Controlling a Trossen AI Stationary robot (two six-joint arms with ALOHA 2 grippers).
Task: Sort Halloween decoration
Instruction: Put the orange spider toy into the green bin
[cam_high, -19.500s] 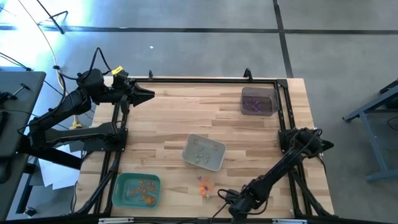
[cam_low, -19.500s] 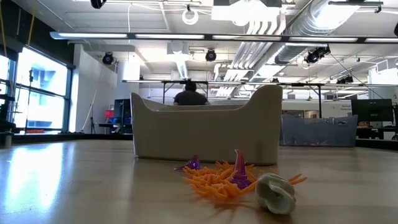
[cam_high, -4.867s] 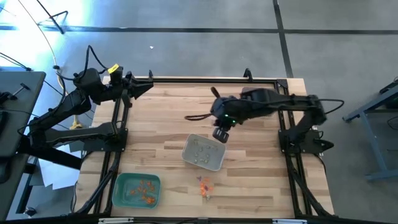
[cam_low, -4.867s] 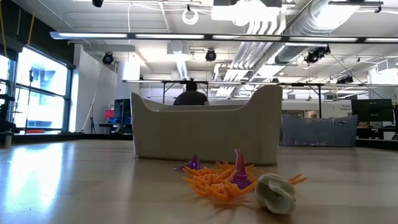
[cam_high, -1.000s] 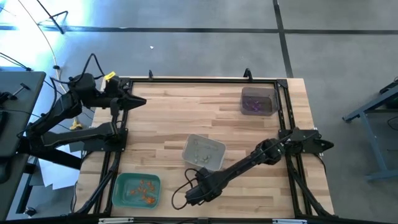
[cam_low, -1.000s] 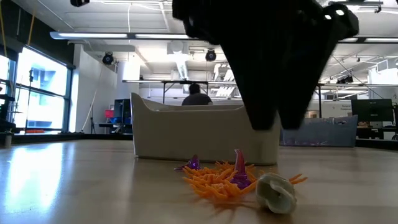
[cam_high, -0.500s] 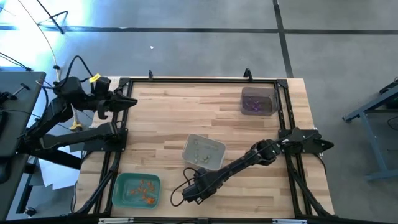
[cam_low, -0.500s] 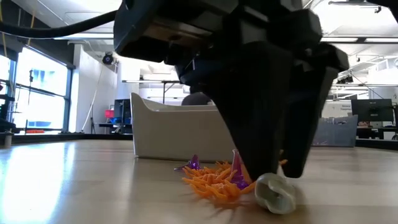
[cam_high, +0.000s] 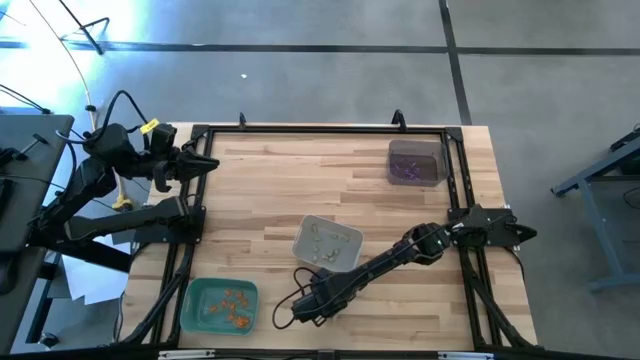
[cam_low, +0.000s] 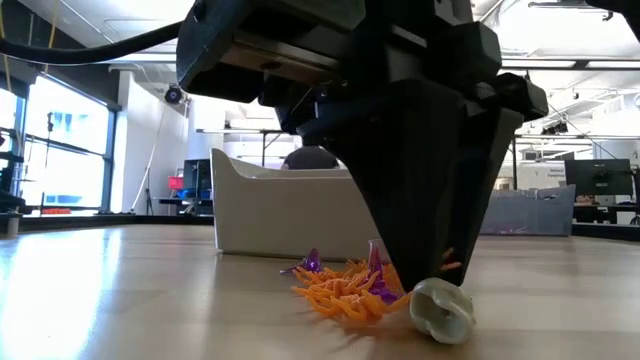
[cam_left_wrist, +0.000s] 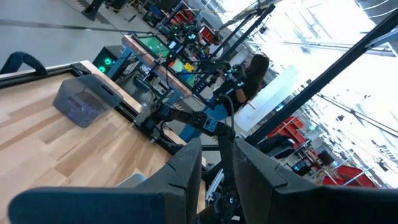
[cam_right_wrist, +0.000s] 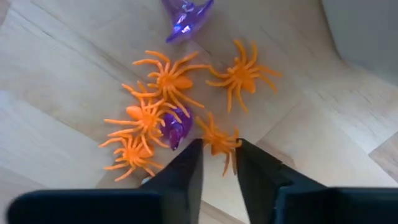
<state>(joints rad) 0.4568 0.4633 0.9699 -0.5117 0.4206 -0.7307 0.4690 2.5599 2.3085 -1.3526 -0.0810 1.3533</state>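
Right wrist view showed the right tool poised over a small heap of Halloween decoration on the desk, its two dark fingers a narrow gap apart and straddling one orange spider, though whether they had yet pinched it could not be told. Around it lay more orange spiders, two purple trinkets and, seen from desk level, a pale whitish piece just beside the pile. From above, the heap sat near the desk's front edge, right of the green tray at the front left corner, which already held orange pieces, and in front of the grey tray near the middle; a dark tray with purple bits stood at the far right corner. The spiders looked feather-light and rubbery, with thin springy legs likely to snag neighbours, so a pinch across the plump body seemed the surest hold. The left tool waited at the far left corner, fingers slightly parted on nothing.
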